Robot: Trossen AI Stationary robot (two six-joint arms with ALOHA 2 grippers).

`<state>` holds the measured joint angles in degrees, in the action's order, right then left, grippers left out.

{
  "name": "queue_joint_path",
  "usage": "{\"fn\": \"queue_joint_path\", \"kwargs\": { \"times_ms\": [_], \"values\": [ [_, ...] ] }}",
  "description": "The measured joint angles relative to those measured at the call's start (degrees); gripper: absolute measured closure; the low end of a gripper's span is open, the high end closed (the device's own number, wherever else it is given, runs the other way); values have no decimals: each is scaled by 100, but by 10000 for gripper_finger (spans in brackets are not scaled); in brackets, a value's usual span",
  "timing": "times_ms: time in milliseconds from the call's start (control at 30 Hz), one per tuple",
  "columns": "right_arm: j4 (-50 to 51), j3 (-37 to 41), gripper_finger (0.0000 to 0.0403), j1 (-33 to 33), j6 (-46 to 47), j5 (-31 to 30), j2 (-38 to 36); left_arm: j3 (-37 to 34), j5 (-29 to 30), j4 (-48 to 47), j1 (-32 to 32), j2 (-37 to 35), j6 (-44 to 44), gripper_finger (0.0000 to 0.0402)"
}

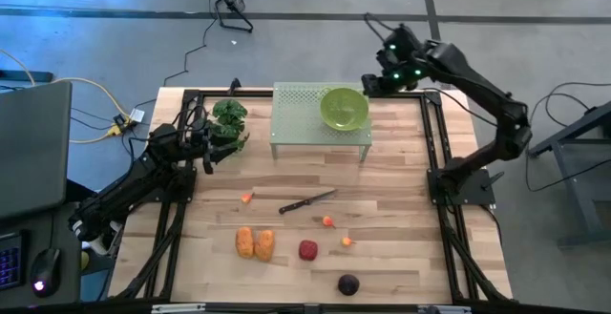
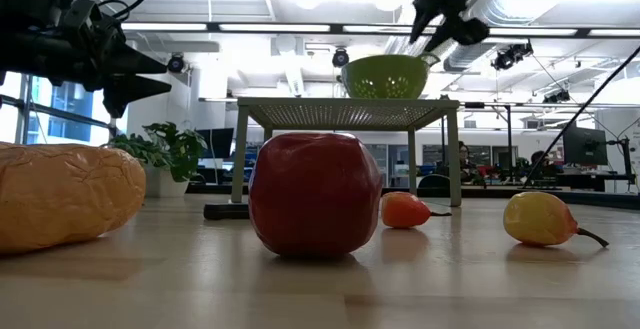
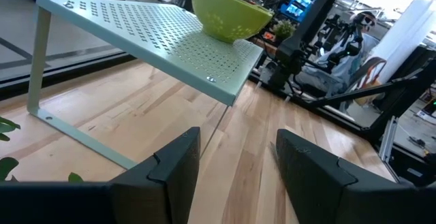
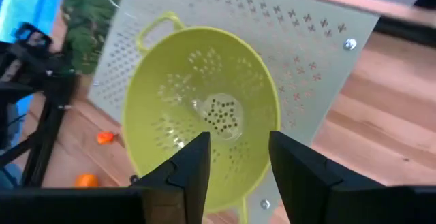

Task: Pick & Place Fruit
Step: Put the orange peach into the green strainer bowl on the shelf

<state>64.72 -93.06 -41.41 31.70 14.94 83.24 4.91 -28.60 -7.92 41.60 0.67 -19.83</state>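
Left gripper (image 1: 212,149) hovers at the desk's (image 1: 401,209) left side, just beside the greens (image 1: 229,116), its fingers (image 3: 178,161) parted with nothing between them. Toward the desk's front lie two orange oblong fruits (image 1: 255,243) side by side, then a red apple (image 1: 307,249) and a purple plum (image 1: 348,283) nearest the front edge. Tiny orange-red pieces (image 1: 328,222) are scattered around a knife (image 1: 307,202), which lies mid-desk between the fruit and the rack (image 1: 296,114). On the rack's right end sits a green colander (image 1: 344,108), holding nothing visible. Right gripper (image 1: 382,81) hangs just beside and above the colander, fingers (image 4: 193,166) apart, empty.
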Motion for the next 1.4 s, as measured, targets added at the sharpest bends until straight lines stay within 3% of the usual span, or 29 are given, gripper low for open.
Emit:
{"fn": "queue_joint_path", "kwargs": {
  "times_ms": [167,333,667,933,1133,1400],
  "values": [
    [166,0,259,288,-304,-605,-536,-2,0,5,0,0,0,211],
    [473,0,259,1031,-394,-1449,-961,-7,-2,58,0,0,-18,211],
    [769,1,259,2596,-135,-2512,-1440,-26,-4,326,0,-2,-288,211],
    [801,731,259,3758,537,-3574,-1671,-26,-71,664,0,0,-462,211],
    [279,1465,259,4417,800,-3966,-1954,-9,-123,1252,0,-2,-621,211],
    [-556,2393,259,4980,934,-3992,-2321,-2,-279,1430,0,2,-774,211]
  ]
}}
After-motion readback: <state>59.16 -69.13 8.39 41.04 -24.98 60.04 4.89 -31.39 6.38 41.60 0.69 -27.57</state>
